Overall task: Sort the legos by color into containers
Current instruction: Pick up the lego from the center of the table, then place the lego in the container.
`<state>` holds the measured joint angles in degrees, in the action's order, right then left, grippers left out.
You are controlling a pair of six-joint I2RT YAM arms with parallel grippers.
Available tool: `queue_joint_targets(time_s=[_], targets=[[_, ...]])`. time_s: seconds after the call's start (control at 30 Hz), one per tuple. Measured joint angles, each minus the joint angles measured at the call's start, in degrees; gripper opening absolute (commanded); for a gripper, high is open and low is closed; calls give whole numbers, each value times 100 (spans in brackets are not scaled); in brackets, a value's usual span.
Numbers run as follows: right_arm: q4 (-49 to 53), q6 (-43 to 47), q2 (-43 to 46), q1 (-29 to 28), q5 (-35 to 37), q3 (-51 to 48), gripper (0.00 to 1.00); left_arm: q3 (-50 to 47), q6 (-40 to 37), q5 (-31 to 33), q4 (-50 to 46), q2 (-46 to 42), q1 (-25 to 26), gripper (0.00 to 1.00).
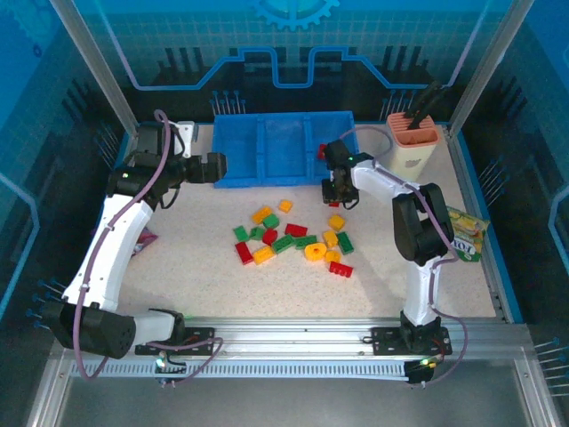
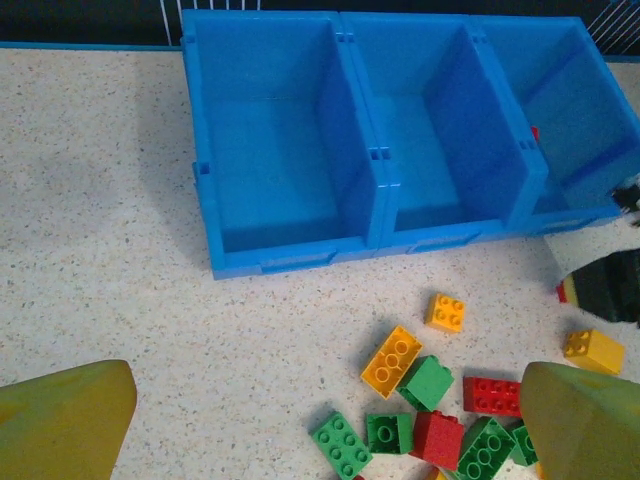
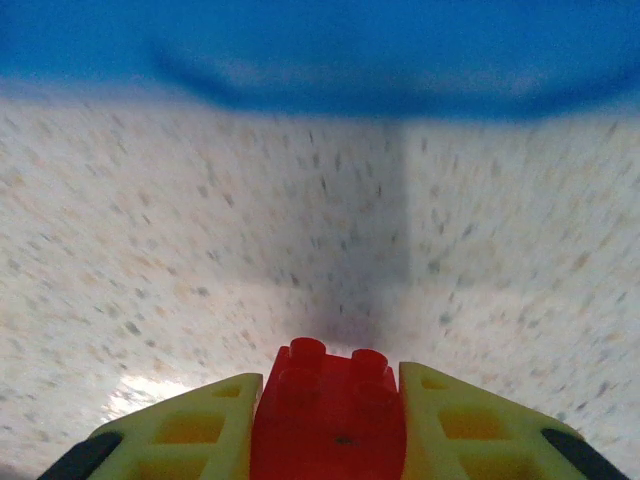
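The sorting looks barely begun. The blue tray [image 1: 283, 149] sits at 12 o'clock on the bench [image 1: 196, 267]. In the left wrist view its compartment at the 9 o'clock end [image 2: 270, 150] and its middle compartment [image 2: 430, 140] are bare. Only a small red piece [image 1: 321, 151] shows at the inner wall of the compartment at the 3 o'clock end [image 2: 585, 130], and I cannot tell whether more lies behind that wall. Nearly all the legos [image 1: 293, 236] lie loose in a scatter at the centre of the bench, with red, green and yellow-orange mixed together. Several touch one another and a few yellow ones lie apart at the edges. The right claw [image 1: 335, 197] hangs just off the tray's 5 o'clock corner, at about 1 o'clock from the scatter. In its wrist view a red brick [image 3: 325, 410] sits squarely between the two yellow fingers [image 3: 190, 430], touching both, so I judge it gripped. Pale bench and the blurred blue tray wall lie ahead of it. That brick probably belongs beside the red piece, so one delivery seems under way. The left claw [image 1: 216, 166] hovers beside the tray's 9 o'clock end with its fingers spread wide and nothing between them. By this showing, green and yellow have no compartment started, and most of the work is left.
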<state>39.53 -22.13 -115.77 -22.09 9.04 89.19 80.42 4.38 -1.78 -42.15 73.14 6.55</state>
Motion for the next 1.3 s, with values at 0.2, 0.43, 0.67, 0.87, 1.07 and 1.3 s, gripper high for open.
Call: queue_joint_targets(time_s=[0.2, 0.43, 0.67, 0.87, 1.07, 1.3], targets=[[-52, 632, -229, 227, 96, 1196, 30, -2, -2, 109, 2, 2, -7, 99], [46, 1097, -1362, 393, 236, 2782, 30, 0, -4, 188, 2, 11, -66, 99], [339, 1386, -2776, 627, 275, 4489, 30, -33, -4, 254, 2, 74, -114, 100], [442, 1412, -3147, 765, 249, 5147, 38, -35, -4, 330, 0, 74, -125, 99], [459, 1311, -3095, 748, 201, 5012, 44, -35, -2, 350, 7, 72, -125, 99], [267, 1224, -2050, 619, -11, 3416, 54, -116, 9, 348, 52, -44, -125, 100]])
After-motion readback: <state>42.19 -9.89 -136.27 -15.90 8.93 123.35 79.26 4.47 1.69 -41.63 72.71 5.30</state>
